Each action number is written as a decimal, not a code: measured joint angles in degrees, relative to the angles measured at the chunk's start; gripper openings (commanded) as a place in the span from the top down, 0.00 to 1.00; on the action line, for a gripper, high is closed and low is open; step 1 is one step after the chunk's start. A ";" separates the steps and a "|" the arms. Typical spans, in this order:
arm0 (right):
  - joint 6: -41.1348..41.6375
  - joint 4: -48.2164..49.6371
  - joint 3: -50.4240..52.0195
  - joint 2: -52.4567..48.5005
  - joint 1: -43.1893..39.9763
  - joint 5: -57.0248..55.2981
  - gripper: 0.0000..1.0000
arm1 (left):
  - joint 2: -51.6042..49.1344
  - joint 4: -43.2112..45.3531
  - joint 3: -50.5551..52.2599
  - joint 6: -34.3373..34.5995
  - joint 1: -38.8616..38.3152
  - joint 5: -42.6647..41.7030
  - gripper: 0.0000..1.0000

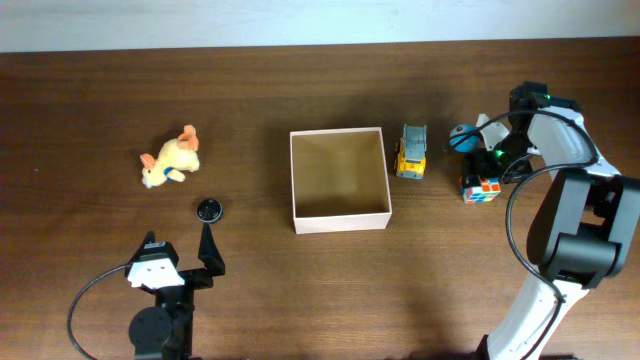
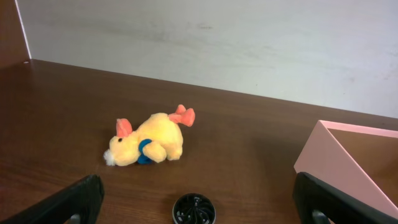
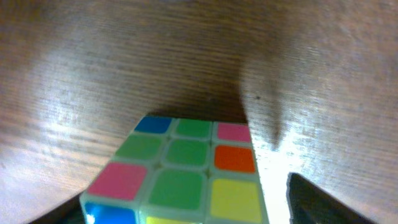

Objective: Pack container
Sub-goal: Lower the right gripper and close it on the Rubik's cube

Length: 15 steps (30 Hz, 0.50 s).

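The left gripper [image 1: 180,252] has its fingers spread wide and empty, near the front left corner. The right gripper [image 1: 488,168] is over a colour cube [image 3: 186,180] near the right edge; whether it grips, I cannot tell. The container [image 1: 340,221] stands mid-bench.

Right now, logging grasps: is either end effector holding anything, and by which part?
The left end effector is open and empty. The right end effector sits over the puzzle cube; a grip cannot be told.

Plush toy [image 1: 170,158] lies left of container [image 1: 340,221], truck [image 1: 411,152] right.
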<state>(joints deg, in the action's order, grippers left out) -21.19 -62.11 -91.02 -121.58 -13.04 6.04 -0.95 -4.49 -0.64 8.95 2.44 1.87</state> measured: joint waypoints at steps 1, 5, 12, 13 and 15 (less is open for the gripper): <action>-0.02 0.02 0.04 0.00 0.00 -0.07 0.34 | 0.00 0.00 0.00 0.00 0.00 0.00 0.01; 0.22 0.00 0.13 0.00 0.00 -0.17 0.35 | 0.00 0.00 0.00 0.00 0.00 0.00 0.01; 0.20 0.00 0.13 0.00 0.00 -0.20 0.35 | 0.00 0.00 0.00 0.00 0.00 0.00 0.01; 0.22 0.00 0.13 0.00 0.00 -0.20 0.35 | 0.00 0.00 0.00 0.00 0.00 0.00 0.01; 0.42 0.00 0.13 0.00 0.00 -0.17 0.36 | 0.00 0.00 0.00 0.00 0.00 0.00 0.01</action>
<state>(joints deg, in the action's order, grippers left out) -20.78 -62.11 -90.89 -121.58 -13.04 5.87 -0.95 -4.49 -0.64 8.95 2.44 1.87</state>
